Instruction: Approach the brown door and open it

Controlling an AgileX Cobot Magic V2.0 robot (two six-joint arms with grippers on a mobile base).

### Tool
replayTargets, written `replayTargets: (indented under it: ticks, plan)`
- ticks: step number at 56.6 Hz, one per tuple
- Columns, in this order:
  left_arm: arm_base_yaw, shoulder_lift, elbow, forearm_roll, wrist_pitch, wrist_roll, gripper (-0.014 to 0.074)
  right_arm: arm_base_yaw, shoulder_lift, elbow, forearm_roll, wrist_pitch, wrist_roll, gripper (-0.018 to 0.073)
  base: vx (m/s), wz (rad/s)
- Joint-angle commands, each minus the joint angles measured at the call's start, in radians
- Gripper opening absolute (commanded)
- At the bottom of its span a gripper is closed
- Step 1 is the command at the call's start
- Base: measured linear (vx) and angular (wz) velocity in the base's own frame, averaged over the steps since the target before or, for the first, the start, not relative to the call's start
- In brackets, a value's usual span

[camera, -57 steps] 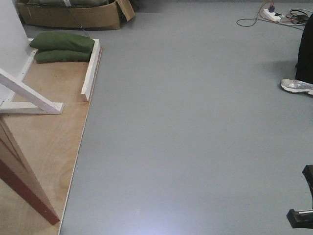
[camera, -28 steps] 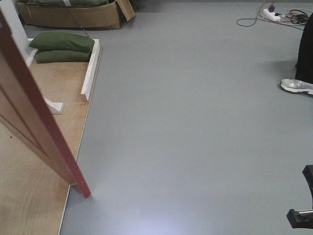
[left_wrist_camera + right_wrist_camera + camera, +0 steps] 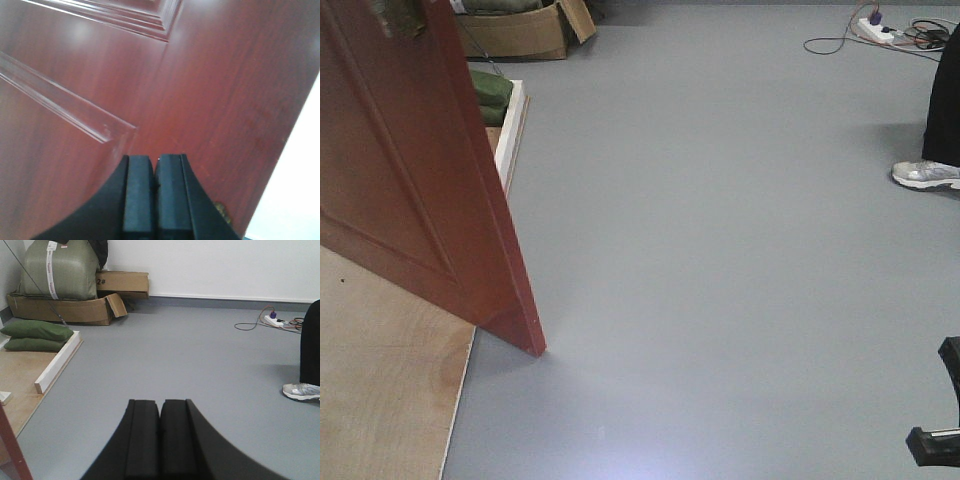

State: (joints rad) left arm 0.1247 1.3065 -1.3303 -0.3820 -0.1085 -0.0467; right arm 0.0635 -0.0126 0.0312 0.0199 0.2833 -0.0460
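The brown door stands swung out at the left of the front view, its bottom corner over the grey floor. Its reddish panelled face fills the left wrist view. My left gripper is shut, empty, and very close to that face; whether it touches is unclear. A bit of brass fitting peeks out beside the right finger. My right gripper is shut on nothing, hanging over grey floor away from the door, whose lower edge shows at the bottom left.
The door sits on a plywood platform edged by a white timber beam. Green sandbags and cardboard boxes lie behind. A person's shoe and a power strip with cables are at the right.
The door has swung rightward over the grey floor, now covering the white brace and most of the green bags in the front view. The shoe has barely shifted.
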Motion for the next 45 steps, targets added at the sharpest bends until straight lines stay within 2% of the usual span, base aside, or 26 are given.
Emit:
replayTargets:
  ticks: [1,45]
  plan:
    - [-0.004,-0.026,-0.032,0.005,-0.069,0.0,-0.0006,0.002,-0.011,0.004,-0.006,-0.082,-0.005,0.0,0.0,0.0]
    - [-0.004,-0.026,-0.032,0.005,-0.069,0.0,-0.0006,0.002,-0.011,0.004,-0.006,-0.082,-0.005,0.0,0.0,0.0]
